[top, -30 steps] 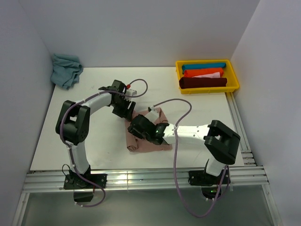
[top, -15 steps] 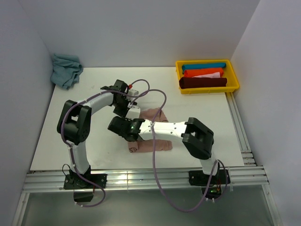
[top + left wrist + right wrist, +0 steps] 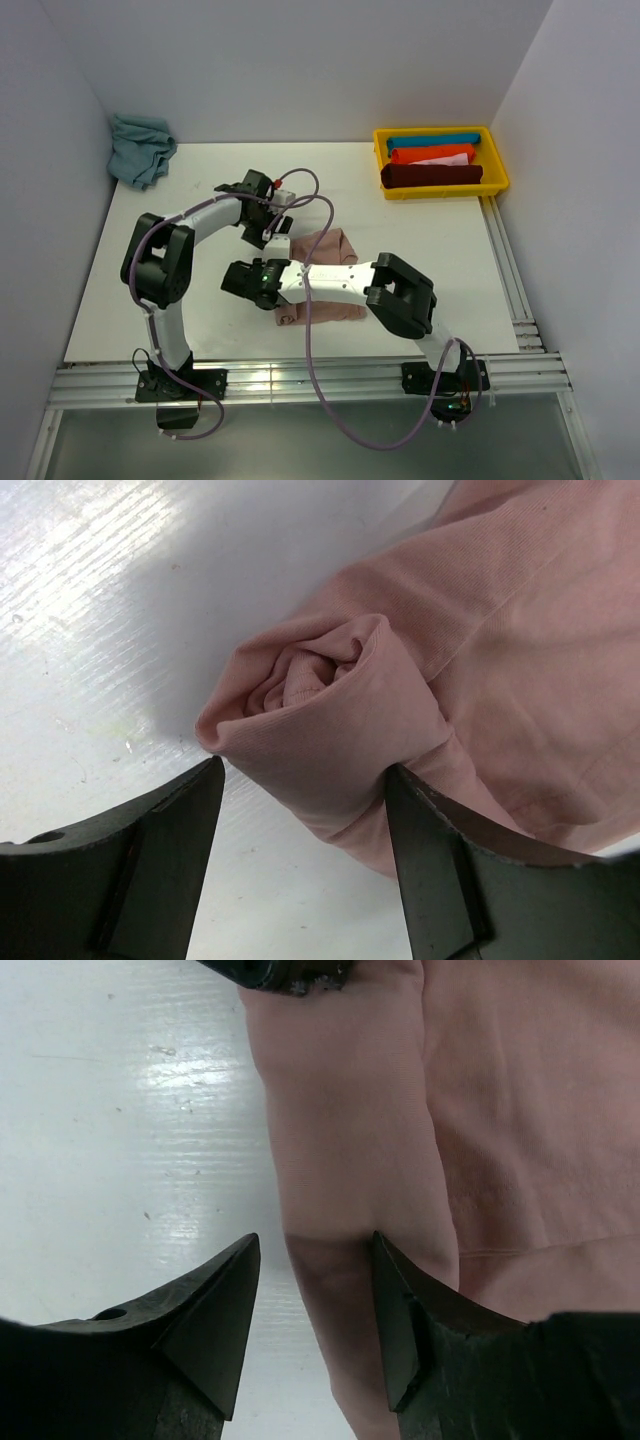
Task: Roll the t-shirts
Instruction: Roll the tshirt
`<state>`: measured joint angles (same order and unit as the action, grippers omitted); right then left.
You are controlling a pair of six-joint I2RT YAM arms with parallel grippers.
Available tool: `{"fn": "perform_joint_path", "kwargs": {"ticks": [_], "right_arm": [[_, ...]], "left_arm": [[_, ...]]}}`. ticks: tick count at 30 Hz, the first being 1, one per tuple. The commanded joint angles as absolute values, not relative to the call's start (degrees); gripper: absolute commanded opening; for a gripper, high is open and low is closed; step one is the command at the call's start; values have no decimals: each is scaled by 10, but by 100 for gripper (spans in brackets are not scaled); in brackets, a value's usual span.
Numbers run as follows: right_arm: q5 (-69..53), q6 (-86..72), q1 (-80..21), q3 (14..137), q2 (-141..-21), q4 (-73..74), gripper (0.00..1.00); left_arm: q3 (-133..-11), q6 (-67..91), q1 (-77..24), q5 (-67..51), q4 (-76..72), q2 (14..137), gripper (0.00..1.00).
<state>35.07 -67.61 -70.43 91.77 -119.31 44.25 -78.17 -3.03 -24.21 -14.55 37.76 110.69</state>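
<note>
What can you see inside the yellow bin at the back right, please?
In the yellow bin lie a blue roll, an orange roll and a dark red roll of cloth. They hide its floor.

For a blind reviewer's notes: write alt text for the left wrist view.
The rolled end of a pink t-shirt lies inside the left pincer, its two dark fingers open around the roll. The rest of the shirt spreads up and right over a glossy white table.

pink tee roll (image 3: 335, 730), loose btwn fingers (image 3: 130, 870)
</note>
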Motion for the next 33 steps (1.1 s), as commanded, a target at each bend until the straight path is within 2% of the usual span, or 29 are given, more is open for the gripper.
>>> {"fn": "perform_joint_path", "kwargs": {"ticks": [1, 10, 14, 19, 27, 33], "right_arm": [[358, -687, -709, 918, -1211, 489, 57], [342, -687, -708, 925, -1234, 498, 58], [335, -689, -709, 921, -1240, 491, 58], [323, -686, -708, 911, -1236, 463, 58], [297, -695, -702, 839, -1195, 405, 58], [268, -699, -699, 775, -1156, 327, 57]], "left_arm": [[-761, -15, -243, -130, 317, 1060, 71], [-656, 23, -200, -126, 165, 927, 77], [-612, 53, -151, -145, 108, 873, 85], [-560, 97, -97, -126, 48, 808, 99], [-468, 122, -75, -161, -46, 727, 99], [-405, 143, -75, -231, -101, 727, 99]]}}
